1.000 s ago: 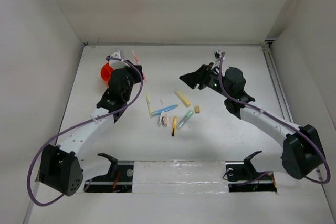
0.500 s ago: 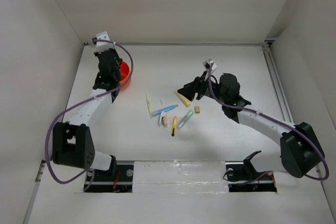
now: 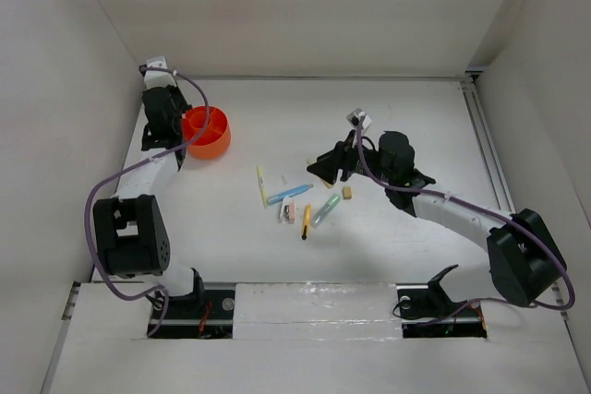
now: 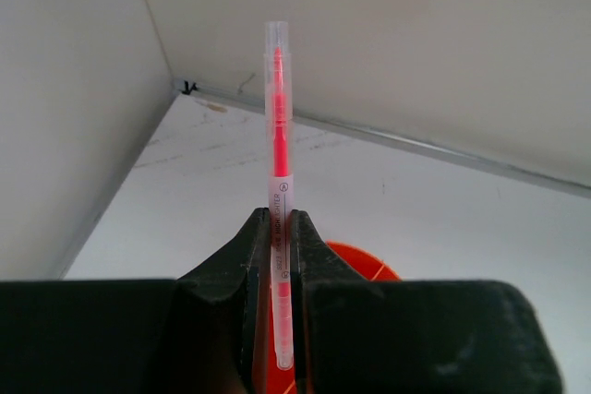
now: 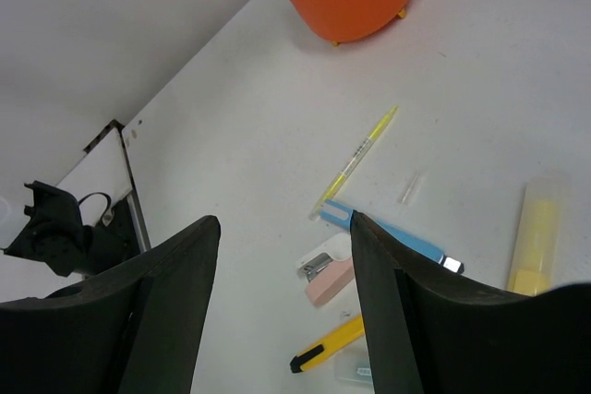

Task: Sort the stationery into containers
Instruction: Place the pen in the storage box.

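Stationery lying loose on table (image 3: pixel 397 117), all well apart from orange tub (image 3: pixel 211 147), on its near-right side. Sitting farthest from tub, toward arm bases: black-tipped yellow utility knife, with white-pink stapler (image 3: pixel 287 211) and pale green marker (image 3: pixel 326 209) flanking it. Lying a little closer to tub: blue pen (image 3: pixel 289 194), thin yellow pen (image 3: pixel 261 185), tan eraser (image 3: pixel 347 193). Hovering over far edge of that cluster, right of tub: right gripper (image 5: pixel 282 223), fingers spreading wide, gripping nothing, with fat yellow marker (image 5: pixel 536 237) lying just beside it. Hanging just beside tub's left rim: left gripper (image 4: pixel 274 228), clenching pink pen (image 4: pixel 278 117) near its lower end, pen standing upright between fingers. Showing inner dividers in tub from right wrist view.
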Tool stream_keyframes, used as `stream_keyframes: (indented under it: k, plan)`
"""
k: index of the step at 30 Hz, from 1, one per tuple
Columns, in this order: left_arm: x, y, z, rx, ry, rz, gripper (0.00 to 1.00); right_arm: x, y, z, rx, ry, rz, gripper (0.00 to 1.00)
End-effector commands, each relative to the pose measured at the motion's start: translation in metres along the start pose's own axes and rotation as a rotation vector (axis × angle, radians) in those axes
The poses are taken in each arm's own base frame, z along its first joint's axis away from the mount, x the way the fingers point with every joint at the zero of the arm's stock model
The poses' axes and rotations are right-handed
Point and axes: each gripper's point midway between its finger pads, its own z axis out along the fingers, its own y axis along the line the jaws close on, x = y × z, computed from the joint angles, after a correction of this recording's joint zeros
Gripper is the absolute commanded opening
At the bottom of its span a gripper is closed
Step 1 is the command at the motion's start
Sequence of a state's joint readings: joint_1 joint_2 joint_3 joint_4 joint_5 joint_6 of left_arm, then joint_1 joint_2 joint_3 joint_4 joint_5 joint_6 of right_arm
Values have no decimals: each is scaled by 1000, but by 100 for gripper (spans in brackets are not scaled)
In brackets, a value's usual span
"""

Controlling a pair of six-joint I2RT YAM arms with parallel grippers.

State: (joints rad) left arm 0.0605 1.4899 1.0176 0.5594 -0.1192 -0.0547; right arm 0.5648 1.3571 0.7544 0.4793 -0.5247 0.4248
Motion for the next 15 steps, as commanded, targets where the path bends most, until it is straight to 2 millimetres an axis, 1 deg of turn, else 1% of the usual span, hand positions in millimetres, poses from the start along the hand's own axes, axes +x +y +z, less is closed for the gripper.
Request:
stream_keyframes:
  k: [1,2,3,4,5,6,7,8,9,10,11,12,13,14,15]
  plan:
    - [-11,-9,6,48,-51,-4,0,-16,15,1,-53,-45,-60,64]
    - [1,-8,10,45,-26,0,0,-16,15,1,-53,-45,-60,64]
    - [7,-8,12,44,-21,0,0,-16,15,1,-53,-45,-60,64]
    - [4,-8,12,46,-31,-1,0,-16,15,1,-53,-45,-60,64]
    - [16,-7,16,43,-6,2,0,-16,15,1,-53,-45,-60,64]
    - [16,-7,16,43,-6,2,0,-16,15,1,-53,-45,-60,64]
    - [21,-2,20,33,-1,3,0,-16,15,1,-53,-45,-60,64]
    - [21,-2,20,33,-1,3,0,-14,18,2,-61,-41,-61,64]
    - [27,3,23,21,11,4,0,-14,17,2,-61,-42,-70,64]
    - [32,4,24,19,22,5,0,-14,17,2,-61,-42,-70,64]
    - [30,4,25,20,13,4,0,-12,15,3,-58,-34,-65,64]
    - [39,9,25,9,31,6,0,-12,15,3,-58,-34,-65,64]
    - [39,11,25,0,31,16,0,-12,15,3,-58,-34,-65,64]
    - [49,13,25,-2,52,18,0,-8,13,5,-54,-26,-60,64]
    - [54,16,24,-16,61,20,0,-8,13,5,-54,-26,-60,64]
